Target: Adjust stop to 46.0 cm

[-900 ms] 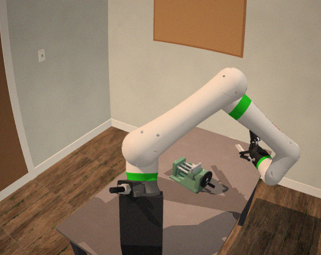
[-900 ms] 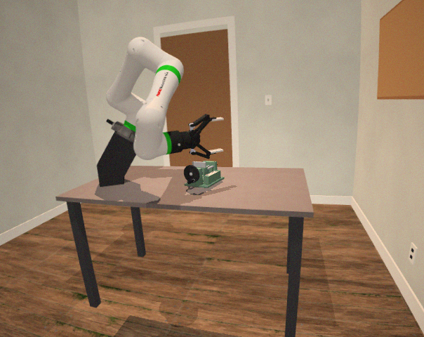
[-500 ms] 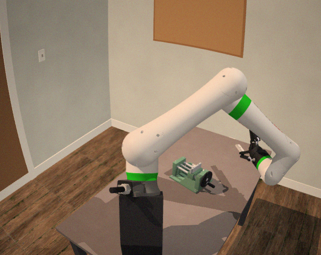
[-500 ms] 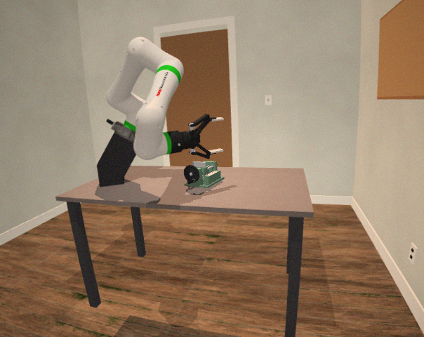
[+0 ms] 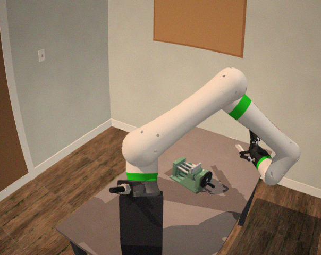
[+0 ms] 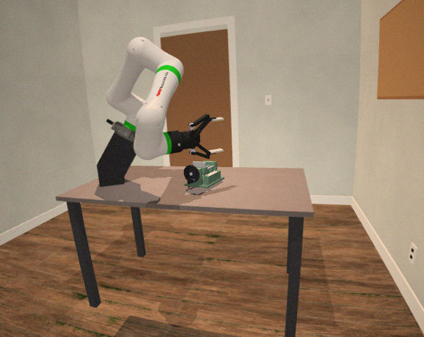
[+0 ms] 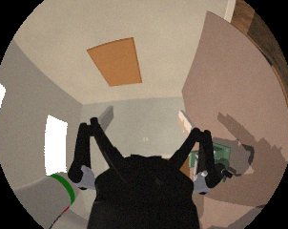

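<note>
Exterior view: black handwheel [image 5: 205, 179] [image 6: 191, 174] on green fixture [image 5: 186, 179] [image 6: 213, 177], centre of frame, on table [image 5: 182, 211] [image 6: 262, 188] [image 7: 239, 81]. Gripper [image 5: 239, 151] [image 6: 216, 135] [image 7: 146, 114] above, right of the wheel, fingers spread wide, apart from it. Brown door [image 6: 201, 79] behind, upper centre.

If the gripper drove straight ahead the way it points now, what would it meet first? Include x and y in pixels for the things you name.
Probably the grey wall [image 5: 75, 82] [image 6: 299, 134] [image 7: 134, 107]; the gripper's [image 5: 244, 138] [image 6: 223, 134] [image 7: 145, 115] path before it looks free, though depth is unclear.
</note>
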You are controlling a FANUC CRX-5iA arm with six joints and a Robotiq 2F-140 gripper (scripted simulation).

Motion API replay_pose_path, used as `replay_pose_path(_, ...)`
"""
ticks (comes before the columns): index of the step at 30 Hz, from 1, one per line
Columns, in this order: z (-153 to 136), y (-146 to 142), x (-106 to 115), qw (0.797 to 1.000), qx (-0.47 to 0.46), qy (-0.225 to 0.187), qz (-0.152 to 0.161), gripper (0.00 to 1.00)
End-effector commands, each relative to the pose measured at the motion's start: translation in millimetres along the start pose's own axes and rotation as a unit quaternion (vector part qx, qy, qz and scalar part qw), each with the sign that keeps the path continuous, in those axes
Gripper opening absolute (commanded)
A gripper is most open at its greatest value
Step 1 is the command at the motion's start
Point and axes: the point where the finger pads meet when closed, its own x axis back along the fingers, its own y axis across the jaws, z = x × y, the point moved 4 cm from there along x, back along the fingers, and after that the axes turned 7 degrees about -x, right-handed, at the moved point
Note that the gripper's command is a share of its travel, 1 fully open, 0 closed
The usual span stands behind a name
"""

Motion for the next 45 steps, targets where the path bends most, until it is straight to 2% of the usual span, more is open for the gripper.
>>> replay_pose_path(1, 0.0, -0.2, 0.1, 1.000, 0.000, 0.000, 0.000, 1.00)
replay_pose_path(13, -0.3, -1.7, 0.0, 1.000, 0.000, 0.000, 0.000, 1.00)
replay_pose_path(32, -6.4, -24.0, -0.7, 1.000, 0.000, 0.000, 0.000, 1.00)
replay_pose_path(42, -7.1, -26.2, -0.9, 1.000, 0.000, 0.000, 0.000, 1.00)
replay_pose_path(45, -10.8, -19.3, -9.2, 0.999, -0.026, 0.000, -0.019, 1.00)
